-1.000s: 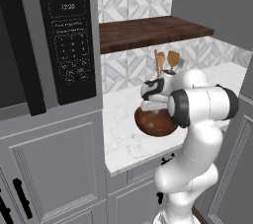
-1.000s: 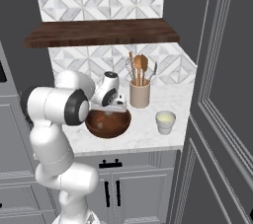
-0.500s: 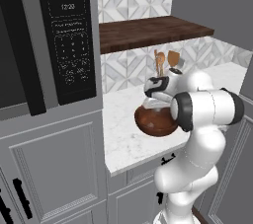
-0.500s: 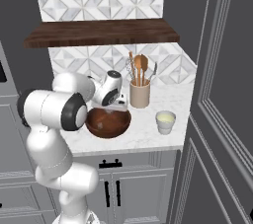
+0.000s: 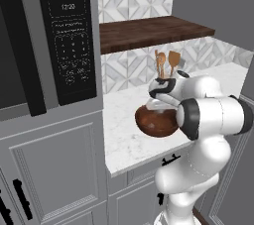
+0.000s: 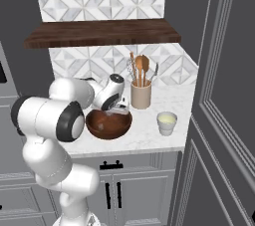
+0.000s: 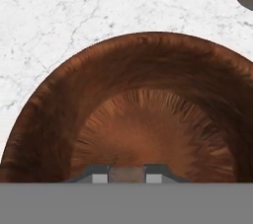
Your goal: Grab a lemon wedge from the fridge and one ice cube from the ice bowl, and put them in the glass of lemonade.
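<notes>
We see the gripper down inside the ice bowl, its two fingertips standing a small gap apart with something pale between them, possibly the ice cube (too small and shaded for us to be sure, so we cannot tell whether the jaws are clamped on it). In the right base view the gripper dips over the rim of the ice bowl, which sits on the white marble counter. The glass of lemonade stands at about three o'clock from the bowl, apart from it, and the cream utensil crock with wooden spoons stands at about one o'clock. In the left base view the bowl lies just in front of the hand.
</notes>
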### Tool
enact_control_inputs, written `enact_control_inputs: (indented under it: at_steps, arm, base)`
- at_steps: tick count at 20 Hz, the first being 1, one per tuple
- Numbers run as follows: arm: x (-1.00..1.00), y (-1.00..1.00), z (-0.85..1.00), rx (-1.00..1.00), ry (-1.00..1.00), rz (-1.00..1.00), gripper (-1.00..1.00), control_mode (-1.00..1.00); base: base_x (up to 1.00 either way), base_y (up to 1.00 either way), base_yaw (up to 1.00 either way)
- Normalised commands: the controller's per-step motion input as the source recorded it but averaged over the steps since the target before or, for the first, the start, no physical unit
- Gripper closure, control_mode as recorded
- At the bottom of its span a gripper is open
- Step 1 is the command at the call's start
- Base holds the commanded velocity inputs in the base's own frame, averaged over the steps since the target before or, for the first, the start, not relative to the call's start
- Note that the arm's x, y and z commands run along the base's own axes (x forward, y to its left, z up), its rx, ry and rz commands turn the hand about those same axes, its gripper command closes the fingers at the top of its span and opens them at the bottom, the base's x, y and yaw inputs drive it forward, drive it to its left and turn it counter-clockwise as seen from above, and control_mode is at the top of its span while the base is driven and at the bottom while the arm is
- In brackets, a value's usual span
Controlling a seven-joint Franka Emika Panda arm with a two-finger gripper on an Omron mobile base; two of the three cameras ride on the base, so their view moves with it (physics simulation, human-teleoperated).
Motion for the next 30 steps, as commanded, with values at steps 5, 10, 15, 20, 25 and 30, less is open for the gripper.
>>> enact_control_inputs:
  at_steps: [5, 10, 15, 20, 25, 30]
  arm:
    - [0.00, -0.56, 0.32, 0.00, 0.02, -0.02, 1.00, -1.00]
    - [0.03, -0.65, 0.60, -0.05, 0.07, -0.09, 1.00, -1.00]
    - [0.22, -0.62, 0.23, -0.13, 0.22, -0.16, 1.00, -1.00]
    - [0.08, -0.77, 0.00, -0.03, 0.19, -0.19, 1.00, -1.00]
    - [0.00, -0.90, 0.00, 0.00, 0.02, -0.18, 1.00, -1.00]
    - [0.01, -0.63, -0.26, 0.00, 0.01, -0.15, 1.00, -1.00]
  base:
    - [0.00, 0.00, 0.00]
    - [0.00, 0.00, 0.00]
    - [0.00, 0.00, 0.00]
    - [0.00, 0.00, 0.00]
    - [0.00, 0.00, 0.00]
    - [0.00, 0.00, 0.00]
